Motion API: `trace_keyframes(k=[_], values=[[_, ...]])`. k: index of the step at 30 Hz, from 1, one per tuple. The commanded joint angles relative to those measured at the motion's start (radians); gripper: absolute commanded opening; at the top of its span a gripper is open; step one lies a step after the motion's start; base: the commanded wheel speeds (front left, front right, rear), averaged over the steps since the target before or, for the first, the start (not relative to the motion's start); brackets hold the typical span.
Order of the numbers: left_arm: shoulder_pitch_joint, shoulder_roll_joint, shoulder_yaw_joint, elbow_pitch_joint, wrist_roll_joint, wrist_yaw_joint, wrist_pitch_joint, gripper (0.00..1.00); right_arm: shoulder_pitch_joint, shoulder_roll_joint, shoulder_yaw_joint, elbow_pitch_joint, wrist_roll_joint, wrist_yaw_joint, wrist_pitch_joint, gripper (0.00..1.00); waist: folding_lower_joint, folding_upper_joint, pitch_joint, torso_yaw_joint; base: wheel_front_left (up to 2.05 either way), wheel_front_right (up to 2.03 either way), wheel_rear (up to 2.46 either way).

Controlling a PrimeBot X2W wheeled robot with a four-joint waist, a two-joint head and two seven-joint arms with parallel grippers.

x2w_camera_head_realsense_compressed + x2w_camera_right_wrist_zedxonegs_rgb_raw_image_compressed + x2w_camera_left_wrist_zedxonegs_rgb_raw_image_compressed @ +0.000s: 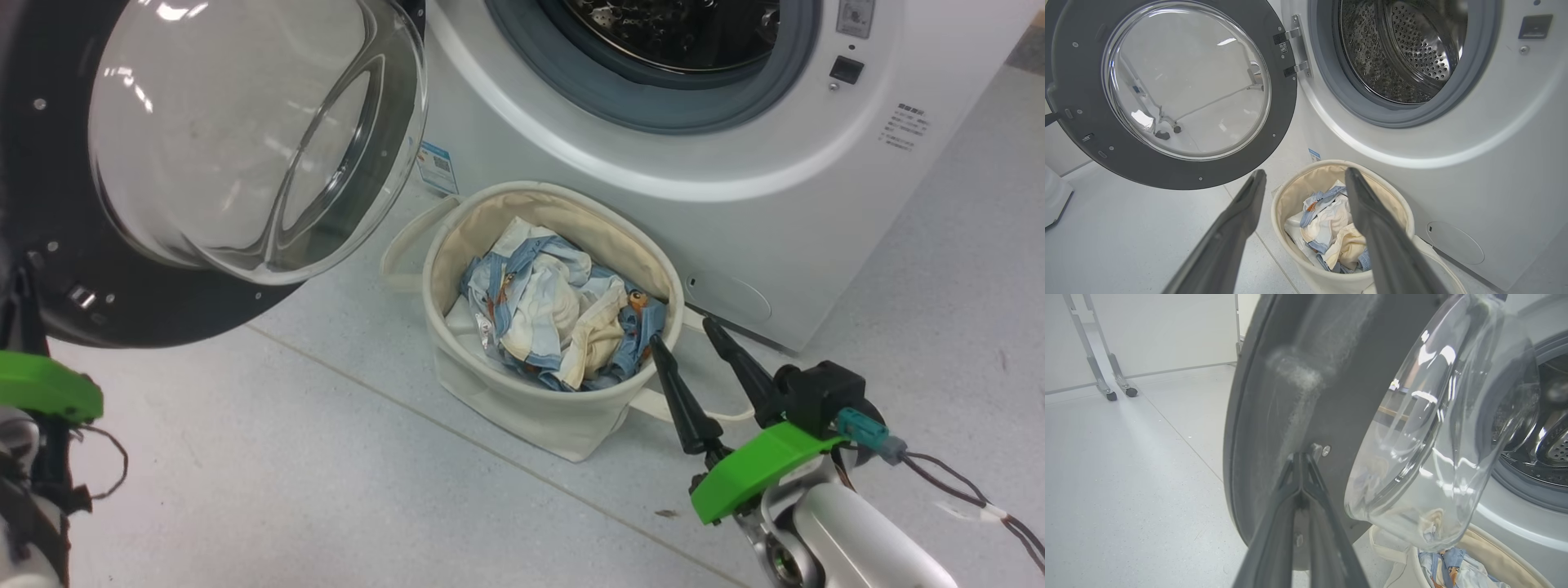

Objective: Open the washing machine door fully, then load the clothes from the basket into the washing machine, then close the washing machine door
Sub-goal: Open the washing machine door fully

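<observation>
Spread wide beside the round cream canvas basket (522,408), the right gripper (681,331) should sink into the middle of the light-blue and cream clothes (555,310) inside and pinch deep, while the left gripper (1300,455), closed tight, touches the black-rimmed glass washing machine door (163,318)

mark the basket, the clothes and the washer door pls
basket (531,408), head view, on its cream outer front wall.
clothes (555,314), head view, on the middle of the crumpled pile.
washing machine door (1188,79), right wrist view, on its clear glass bowl.
</observation>
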State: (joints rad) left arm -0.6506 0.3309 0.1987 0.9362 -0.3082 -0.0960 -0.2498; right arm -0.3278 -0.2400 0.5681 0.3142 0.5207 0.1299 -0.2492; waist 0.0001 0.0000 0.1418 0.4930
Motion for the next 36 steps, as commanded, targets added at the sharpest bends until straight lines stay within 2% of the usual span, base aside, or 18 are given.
trace_keyframes(k=[1,15,25,26,36], values=[[-0.046,0.065,0.032,-0.022,0.002,0.003,-0.012,0.0,-0.031,0.008,0.01,-0.027,0.0,0.001,-0.013,1.0,-0.0001,0.0,0.001,0.0,0.0,0.0,0.0],[-0.113,0.097,0.051,0.064,0.011,-0.012,-0.012,0.0,-0.026,0.019,0.006,-0.026,0.006,0.001,-0.013,1.0,-0.0001,0.0,-0.027,-0.02,0.0,0.0,0.0],[-0.029,0.078,0.018,-0.016,0.034,-0.03,-0.012,0.0,0.0,0.032,-0.017,-0.035,0.006,0.001,-0.013,1.0,-0.0001,0.0,-0.055,-0.029,0.0,0.0,0.0],[-0.017,0.072,0.011,-0.03,0.036,-0.03,-0.012,0.99,0.005,0.033,-0.02,-0.035,0.006,0.001,-0.013,1.0,-0.0001,0.0,-0.062,-0.029,0.0,0.0,0.0],[0.113,0.016,-0.096,-0.201,-0.029,-0.034,-0.012,1.0,0.041,0.045,-0.052,-0.049,0.002,0.001,-0.013,1.0,-0.0001,0.0,-0.118,-0.06,0.0,0.0,0.0]])
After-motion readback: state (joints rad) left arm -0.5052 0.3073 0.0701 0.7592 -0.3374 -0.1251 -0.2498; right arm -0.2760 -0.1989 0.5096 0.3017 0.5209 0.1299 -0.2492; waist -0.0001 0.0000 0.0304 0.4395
